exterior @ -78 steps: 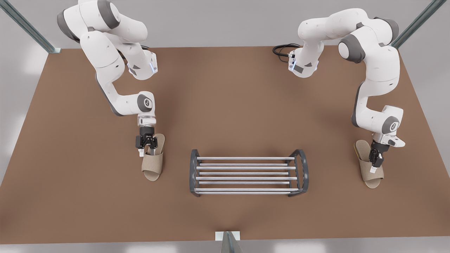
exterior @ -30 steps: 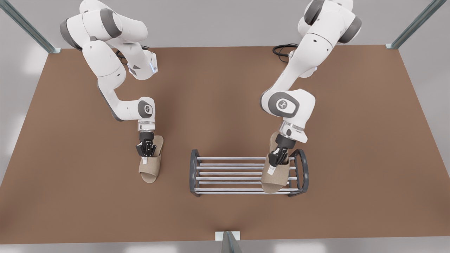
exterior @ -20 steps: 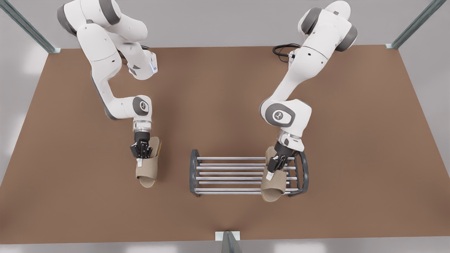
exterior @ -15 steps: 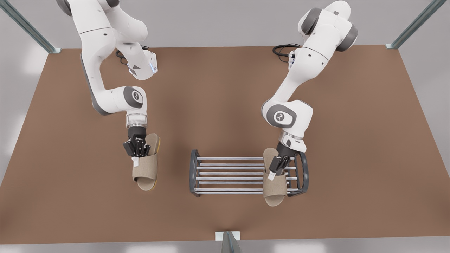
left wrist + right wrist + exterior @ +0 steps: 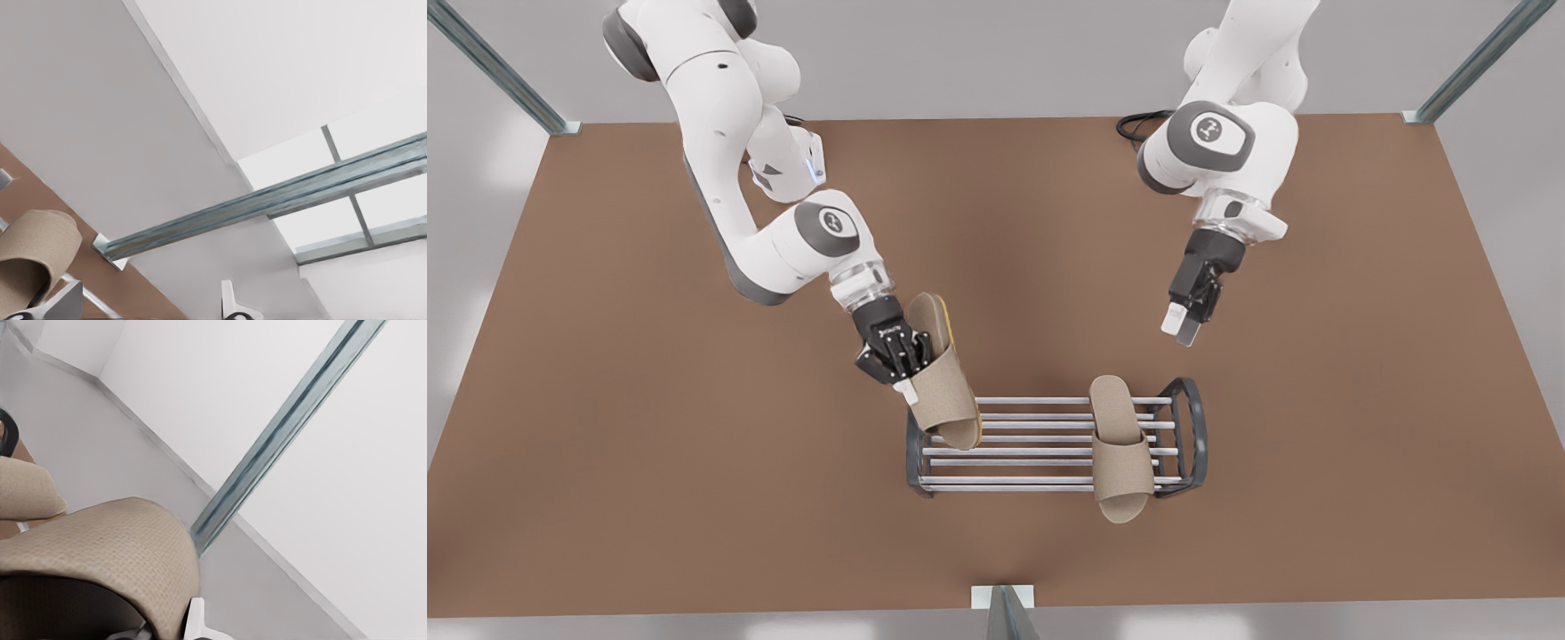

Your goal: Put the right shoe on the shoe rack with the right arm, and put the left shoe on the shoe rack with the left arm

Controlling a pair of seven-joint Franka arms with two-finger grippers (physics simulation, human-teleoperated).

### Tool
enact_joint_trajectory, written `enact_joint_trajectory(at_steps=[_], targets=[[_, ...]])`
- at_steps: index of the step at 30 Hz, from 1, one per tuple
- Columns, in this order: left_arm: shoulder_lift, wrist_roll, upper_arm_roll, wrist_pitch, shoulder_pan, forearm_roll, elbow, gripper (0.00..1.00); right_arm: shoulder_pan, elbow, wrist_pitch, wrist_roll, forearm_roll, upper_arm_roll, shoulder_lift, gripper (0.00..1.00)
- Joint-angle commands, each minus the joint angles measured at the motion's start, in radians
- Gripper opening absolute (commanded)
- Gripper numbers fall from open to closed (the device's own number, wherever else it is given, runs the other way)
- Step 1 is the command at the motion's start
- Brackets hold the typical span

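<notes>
The shoe rack (image 5: 1032,452) stands near the table's front middle. A beige slipper (image 5: 1116,444) lies across its bars at the front view's right end, toe past the front bar. It also appears in the left wrist view as a slipper (image 5: 33,267) farther off. My left gripper (image 5: 1184,327) hangs open and empty above and behind that end; its fingertips (image 5: 230,303) stand apart. My right gripper (image 5: 907,378) is shut on the second slipper (image 5: 943,382), held tilted with its toe over the rack's other end. This held slipper (image 5: 100,547) sits close against a fingertip (image 5: 195,617).
A black cable (image 5: 1143,124) coils at the table's back edge by one arm base. Metal posts (image 5: 503,71) rise at the back corners and a bracket (image 5: 1003,604) sits at the front edge. Brown tabletop (image 5: 649,498) spreads on both sides of the rack.
My left gripper let go of its slipper on the rack and drew up and back. My right gripper lifted its slipper off the table and carried it over to the rack's other end.
</notes>
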Motion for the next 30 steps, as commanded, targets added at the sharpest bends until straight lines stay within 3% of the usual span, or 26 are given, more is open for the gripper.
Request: enact_joint_trajectory(at_steps=[1,2,3,4,6,9,12,15,19,24,25,26,27,28,30], targets=[[0.049,-0.056,0.217,-0.700,0.425,0.455,0.025,1.00,0.041,0.055,0.033,0.121,0.057,-0.033,0.044,0.21],[0.087,-0.217,0.265,-0.905,0.439,0.785,0.131,1.00,0.049,0.075,0.029,0.121,0.057,-0.033,0.072,0.21],[0.137,-0.331,0.197,-1.198,0.565,1.089,0.290,1.00,0.098,0.119,0.018,0.120,0.059,-0.079,0.125,0.21],[0.157,-0.398,0.095,-1.339,0.645,1.269,0.390,1.00,0.115,0.144,0.018,0.120,0.059,-0.101,0.145,0.21],[0.106,-0.553,-0.141,-1.530,0.717,1.663,0.426,1.00,0.155,0.144,-0.050,0.118,0.057,-0.125,0.185,0.21],[-0.002,-0.639,-0.202,-1.550,0.712,1.692,0.350,1.00,0.186,0.146,-0.109,0.100,0.057,-0.150,0.233,0.21],[0.085,-0.581,-0.202,-1.563,0.703,1.692,0.438,1.00,0.282,0.196,-0.109,0.091,0.102,-0.247,0.263,0.21],[0.172,-0.581,-0.204,-1.562,0.691,1.732,0.472,1.00,0.304,0.204,-0.109,0.089,0.116,-0.271,0.265,0.21],[0.272,-0.589,-0.199,-1.567,0.692,1.734,0.542,1.00,0.413,0.274,-0.108,0.071,0.177,-0.379,0.322,0.21],[0.289,-0.596,-0.192,-1.582,0.692,1.735,0.542,1.00,0.434,0.277,-0.128,-0.035,0.269,-0.399,0.339,0.21],[0.289,-0.595,-0.192,-1.582,0.692,1.735,0.542,1.00,0.446,0.277,-0.143,-0.035,0.301,-0.399,0.349,0.27],[0.287,-0.595,-0.190,-1.582,0.692,1.735,0.542,1.00,0.446,0.277,-0.154,-0.037,0.314,-0.399,0.352,0.43],[0.286,-0.596,-0.190,-1.582,0.692,1.735,0.542,1.00,0.446,0.279,-0.157,-0.037,0.314,-0.399,0.356,0.68],[0.284,-0.596,-0.190,-1.585,0.691,1.735,0.542,1.00,0.446,0.279,-0.169,-0.038,0.314,-0.399,0.357,0.84],[0.280,-0.596,-0.190,-1.596,0.691,1.735,0.542,1.00,0.446,0.279,-0.175,-0.038,0.314,-0.399,0.363,0.99]])
